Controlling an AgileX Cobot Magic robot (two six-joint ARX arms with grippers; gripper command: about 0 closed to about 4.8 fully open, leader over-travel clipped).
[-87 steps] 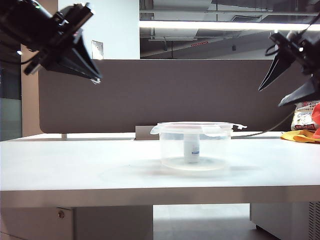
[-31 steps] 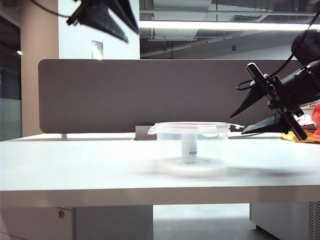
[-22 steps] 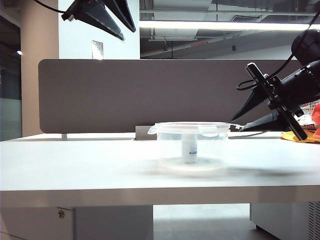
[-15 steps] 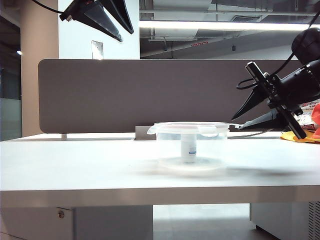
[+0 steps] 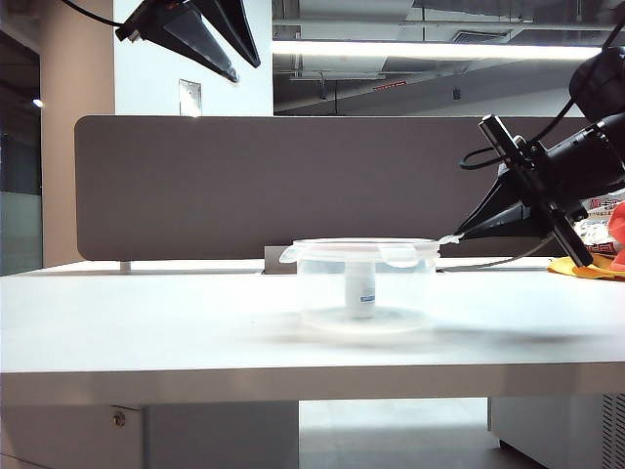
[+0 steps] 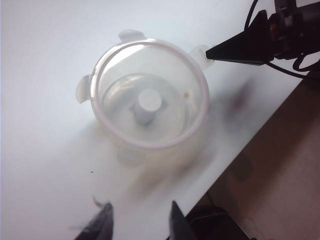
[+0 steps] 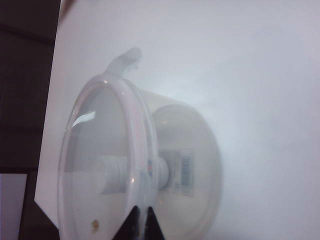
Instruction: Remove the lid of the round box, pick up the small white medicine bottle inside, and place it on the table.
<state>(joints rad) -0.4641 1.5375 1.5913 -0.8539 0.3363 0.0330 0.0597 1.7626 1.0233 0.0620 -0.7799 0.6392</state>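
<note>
The round box (image 5: 322, 285) stands mid-table (image 5: 146, 313) with the clear lid (image 5: 359, 244) on it. Inside stands the small white medicine bottle (image 5: 359, 289). My right gripper (image 5: 458, 235) reaches in from the right, shut on the clip tab at the lid's right rim. In the right wrist view its tips (image 7: 141, 216) pinch the lid's edge (image 7: 95, 145), with the bottle (image 7: 181, 172) behind. My left gripper (image 5: 244, 68) hangs high at the upper left, open and empty. From above, its fingers (image 6: 104, 222) frame bare table below the box (image 6: 125, 145), lid (image 6: 125, 70) and bottle (image 6: 149, 102).
A dark partition panel (image 5: 273, 186) closes the back of the table. Orange and yellow items (image 5: 586, 266) lie at the far right. A small grey block (image 5: 278, 259) sits behind the box. The table's front edge (image 5: 293, 383) is thick and grey.
My right gripper's jaws have closed onto the lid's right tab. The box has slid slightly to the left. My left gripper has stayed high at the upper left.
</note>
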